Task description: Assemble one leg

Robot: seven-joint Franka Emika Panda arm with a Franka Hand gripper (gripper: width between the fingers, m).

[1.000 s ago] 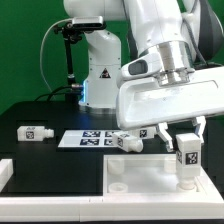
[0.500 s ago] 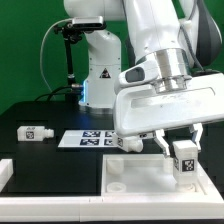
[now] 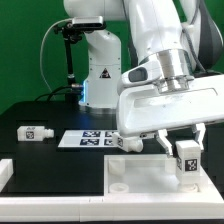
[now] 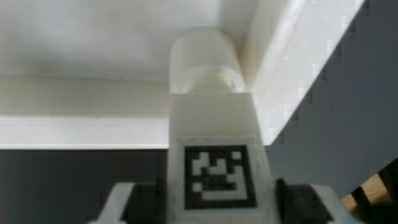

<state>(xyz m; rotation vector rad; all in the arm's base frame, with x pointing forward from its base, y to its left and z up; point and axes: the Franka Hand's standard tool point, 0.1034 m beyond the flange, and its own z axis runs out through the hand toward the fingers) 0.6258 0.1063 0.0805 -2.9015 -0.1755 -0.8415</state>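
My gripper (image 3: pixel 182 147) is shut on a white tagged leg (image 3: pixel 185 163) and holds it upright at the exterior view's right, over the right part of the large white square panel (image 3: pixel 150 184). In the wrist view the leg (image 4: pixel 217 130) runs away from my gripper (image 4: pixel 217 205), its rounded far end close to an inside corner of the panel's rim (image 4: pixel 107 130). I cannot tell whether the leg touches the panel. A second leg (image 3: pixel 35 133) lies on the dark table at the exterior view's left. Another leg (image 3: pixel 128 142) lies next to the marker board.
The marker board (image 3: pixel 88 139) lies flat on the table behind the panel. The robot's white base (image 3: pixel 100 70) stands behind it. A white block (image 3: pixel 4 172) sits at the exterior view's left edge.
My gripper has shifted slightly with the leg and tilted it a little; the last half second shows almost no movement. The panel has also shifted slightly; nothing else has moved.
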